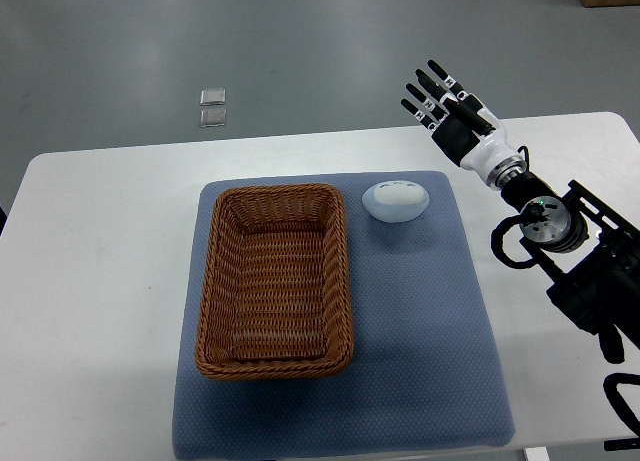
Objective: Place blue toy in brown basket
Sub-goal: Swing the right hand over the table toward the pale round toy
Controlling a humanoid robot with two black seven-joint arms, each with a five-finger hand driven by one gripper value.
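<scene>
a: where's the blue toy [396, 200]?
b: on the mat [420, 361], just right of the empty basket [275, 279]. looks soft, light; cup its rounded sides.
a: the right robot hand [440, 99]?
b: fingers spread, empty, beyond the worktop [100, 281] edge.

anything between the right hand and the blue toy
No. In the top view, only a bare strip of blue mat and white table separates the open right hand from the blue toy; the brown basket is on the toy's other side.
</scene>
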